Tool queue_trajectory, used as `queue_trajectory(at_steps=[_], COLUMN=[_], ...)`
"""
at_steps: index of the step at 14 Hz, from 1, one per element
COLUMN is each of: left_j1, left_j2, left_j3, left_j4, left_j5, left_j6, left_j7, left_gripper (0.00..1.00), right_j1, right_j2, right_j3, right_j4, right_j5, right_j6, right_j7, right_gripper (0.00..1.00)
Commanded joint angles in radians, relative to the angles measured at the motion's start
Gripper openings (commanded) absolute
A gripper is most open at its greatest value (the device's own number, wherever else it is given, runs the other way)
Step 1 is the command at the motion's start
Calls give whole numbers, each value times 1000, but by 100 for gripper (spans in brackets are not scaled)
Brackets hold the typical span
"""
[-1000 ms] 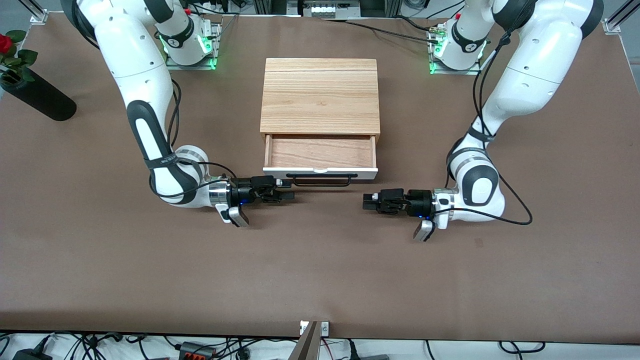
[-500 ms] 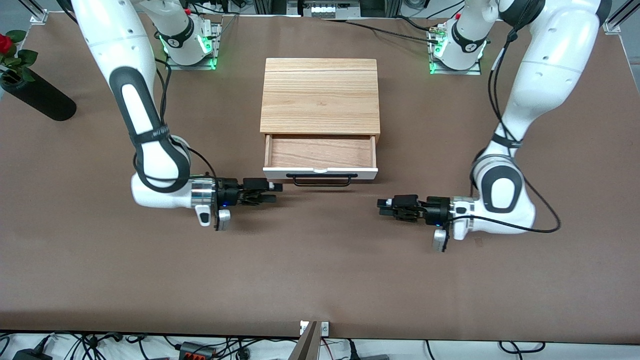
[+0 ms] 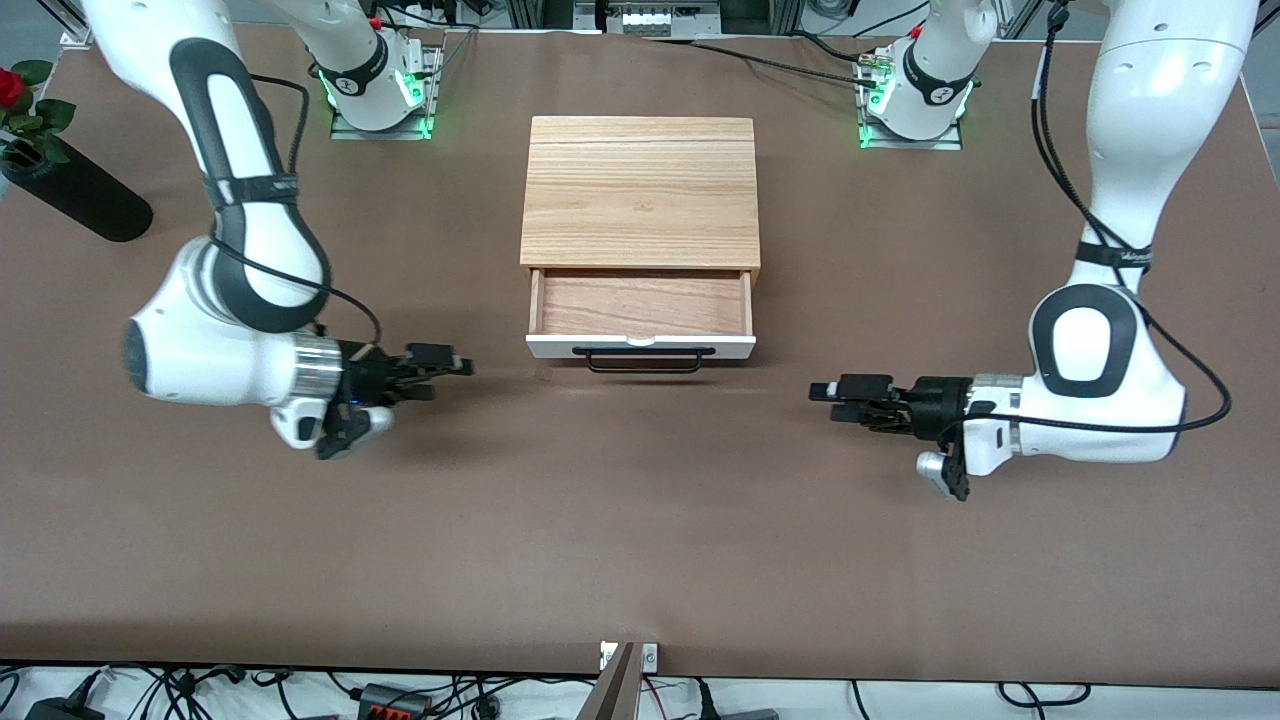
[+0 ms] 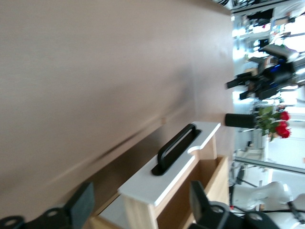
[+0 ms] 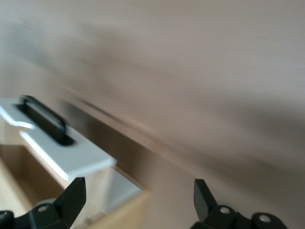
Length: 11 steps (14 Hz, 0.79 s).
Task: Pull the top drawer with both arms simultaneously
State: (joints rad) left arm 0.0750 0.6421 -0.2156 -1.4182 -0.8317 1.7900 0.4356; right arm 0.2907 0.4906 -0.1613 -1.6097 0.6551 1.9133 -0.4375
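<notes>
The top drawer juts from the cabinet toward the front camera, a gripper flanking each end.

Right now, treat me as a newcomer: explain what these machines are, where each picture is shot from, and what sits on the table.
Two white robot arms stand at a brown table. The big picture comes from a high camera facing them; the other two come from cameras on their wrists. The left gripper and right gripper are both open, hold nothing, and hover over the table to either side of the top drawer. That drawer is pulled out of its light-wood cabinet. A black vase with a red rose stands at the right arm's end.
</notes>
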Motion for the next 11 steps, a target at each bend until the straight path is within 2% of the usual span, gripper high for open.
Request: queue_trajectory(at_steps=[1, 2, 4, 5, 7, 9, 11], left_j1=[9, 11, 9, 9, 9, 9, 11], left_j2=[-71, -91, -149, -177, -219, -266, -291], left_j3=[2, 2, -5, -11, -13, -10, -2], left_j4=[-28, -22, -22, -22, -19, -18, -16], left_j5=[113, 164, 352, 443, 575, 702, 761], left_j6=[-21, -46, -55, -60, -116, -161, -188], left_j7=[-81, -113, -173, -185, -187, -186, -187], left_gripper=[100, 100, 100, 100, 100, 100, 100], right_j1=[-1, 10, 34, 36, 32, 9, -1], right_j2=[-78, -92, -141, -150, -153, -155, -155], right_j3=[-44, -72, -69, -69, -78, -121, -152], right_j4=[-18, -7, 54, 104, 195, 298, 417], right_j5=[-237, -365, -610, -655, -661, -658, -643], right_j6=[-84, -139, -267, -368, -515, -609, -710], right_j7=[86, 129, 321, 407, 451, 427, 431], right_gripper=[100, 100, 100, 100, 100, 100, 100])
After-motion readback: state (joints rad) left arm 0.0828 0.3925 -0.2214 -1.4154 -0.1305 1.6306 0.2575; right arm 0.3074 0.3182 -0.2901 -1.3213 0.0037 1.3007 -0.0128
